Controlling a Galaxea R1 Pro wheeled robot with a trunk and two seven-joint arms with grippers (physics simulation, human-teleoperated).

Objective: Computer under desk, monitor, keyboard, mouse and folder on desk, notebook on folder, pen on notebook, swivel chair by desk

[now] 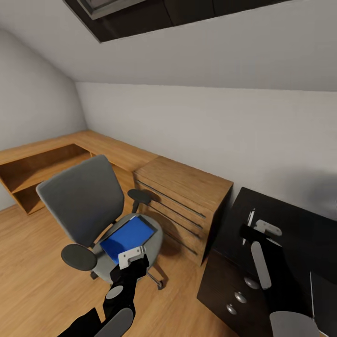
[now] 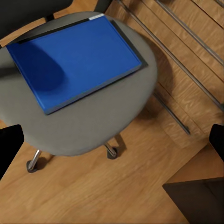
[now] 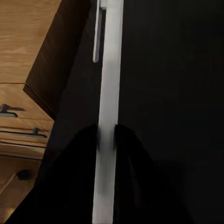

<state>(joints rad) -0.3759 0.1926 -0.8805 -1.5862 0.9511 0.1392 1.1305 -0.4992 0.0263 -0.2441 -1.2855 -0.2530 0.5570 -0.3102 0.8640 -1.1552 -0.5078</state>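
- The folder [image 1: 127,237] lies flat on the swivel chair [image 1: 84,199] seat — just beside the oak drawer unit [image 1: 187,201].
- The left gripper [image 1: 132,258] hovers over the folder's near edge, fingers spread wide apart.
- On the desk [image 1: 299,234], past the drawer unit, the right gripper [image 3: 106,137] pinches the thin white pen [image 3: 109,93] — the pen's own clip lies alongside.

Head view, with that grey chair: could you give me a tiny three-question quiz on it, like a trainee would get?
1. True or false: the folder lies on the swivel chair seat.
2. The left claw is: A open above the folder; B shut on the folder; C shut on a pen.
3. Fill in: beside the chair stands an oak ____ unit.
Key: 1 true; 2 A; 3 drawer.
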